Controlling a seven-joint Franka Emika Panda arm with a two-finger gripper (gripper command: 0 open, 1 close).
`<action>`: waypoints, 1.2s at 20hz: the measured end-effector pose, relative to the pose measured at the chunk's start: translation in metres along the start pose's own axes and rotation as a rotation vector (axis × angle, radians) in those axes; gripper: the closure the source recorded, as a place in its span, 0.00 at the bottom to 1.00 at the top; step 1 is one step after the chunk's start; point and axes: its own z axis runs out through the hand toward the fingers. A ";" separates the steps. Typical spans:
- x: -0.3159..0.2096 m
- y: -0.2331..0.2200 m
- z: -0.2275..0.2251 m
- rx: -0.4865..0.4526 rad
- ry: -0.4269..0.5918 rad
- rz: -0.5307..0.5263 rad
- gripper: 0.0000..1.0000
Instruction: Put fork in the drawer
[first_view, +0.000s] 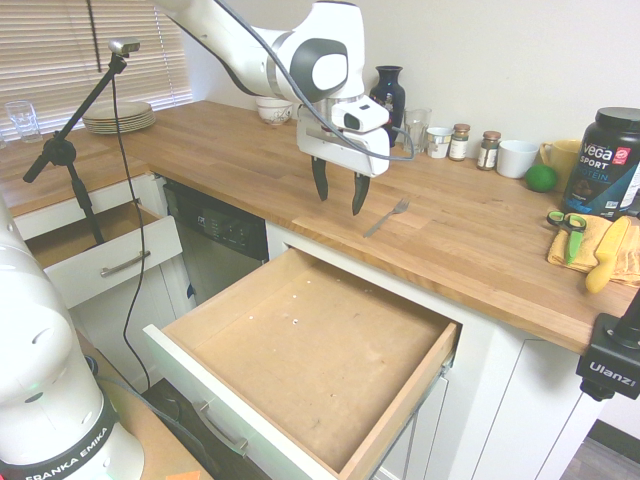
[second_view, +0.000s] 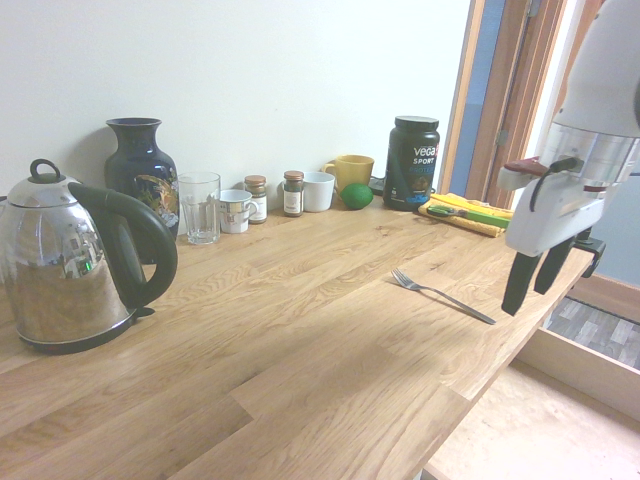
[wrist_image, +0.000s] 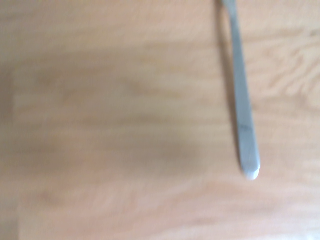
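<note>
A slim metal fork (first_view: 386, 217) lies flat on the wooden counter (first_view: 240, 150), near its front edge. From the other side the fork (second_view: 441, 294) points its tines toward the wall. Its handle (wrist_image: 242, 107) shows blurred in the wrist view. My gripper (first_view: 340, 192) hangs open a little above the counter, just left of the fork, holding nothing; the gripper (second_view: 532, 278) also shows in the second exterior view. Below the counter edge the wide wooden drawer (first_view: 400, 405) stands pulled out and empty.
A smaller drawer (first_view: 105, 262) is open at the left. A kettle (second_view: 70, 265), vase (second_view: 145, 175), glass (second_view: 200, 207), jars, mugs, a lime (first_view: 541, 178) and a black tub (first_view: 604, 160) stand along the wall. Green-handled scissors (first_view: 567, 228) lie on a yellow cloth (first_view: 625, 262) at the right.
</note>
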 end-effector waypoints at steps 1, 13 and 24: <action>0.005 -0.004 0.002 -0.002 -0.002 0.002 0.00; 0.049 -0.049 0.021 -0.025 -0.015 0.010 0.00; 0.085 -0.073 0.040 -0.041 -0.029 0.036 0.00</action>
